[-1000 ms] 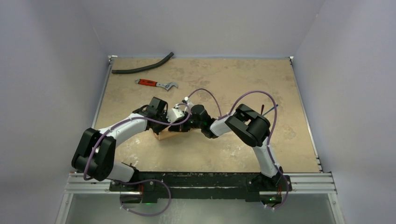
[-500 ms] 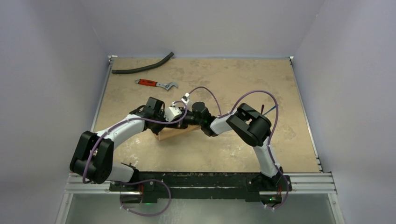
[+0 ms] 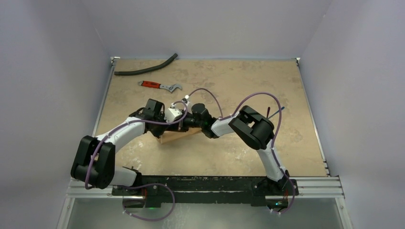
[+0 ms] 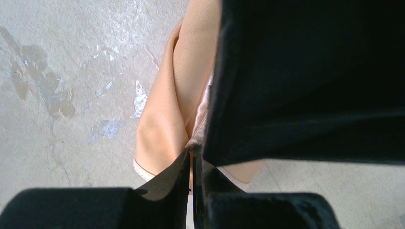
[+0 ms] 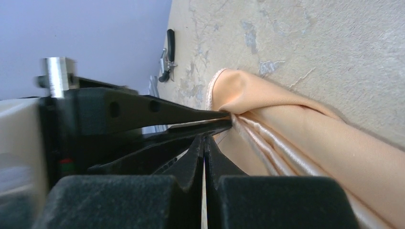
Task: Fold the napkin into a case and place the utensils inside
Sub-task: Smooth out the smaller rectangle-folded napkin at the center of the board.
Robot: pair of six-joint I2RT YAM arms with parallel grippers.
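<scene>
The two arms reach from the near edge of the table (image 3: 229, 152) and meet left of its middle, in its nearer half. The napkin (image 3: 177, 136) lies there under the wrists as a long, narrow, folded strip. From above, its long axis runs from near-left to far-right at a shallow slant. The near-left end is the broader one, and the strip tapers towards the far-right.

The left gripper (image 4: 193, 160) comes in from the left with its fingers pressed together on a fold of the cloth. A sliver of peach shows in the slit between them. The right gripper (image 5: 204, 143) comes in from the right, fingers likewise closed tight with a pale line of cloth between them. Its tips sit just beside the left's, at the same bunched fold. From that pinch the cloth falls away in soft glossy pleats onto the table. The right gripper's body hides much of the strip from the left wrist camera.

Farther back and to the right, past the right arm's elbow, only the ends of the blue fork (image 3: 280, 109) and purple spoon (image 3: 269, 111) show. They are well apart from the napkin.

Beyond the grippers, far-left, lies a red-handled wrench (image 3: 160, 86). A curved black hose (image 3: 145, 69) lies behind it, by the far edge.
</scene>
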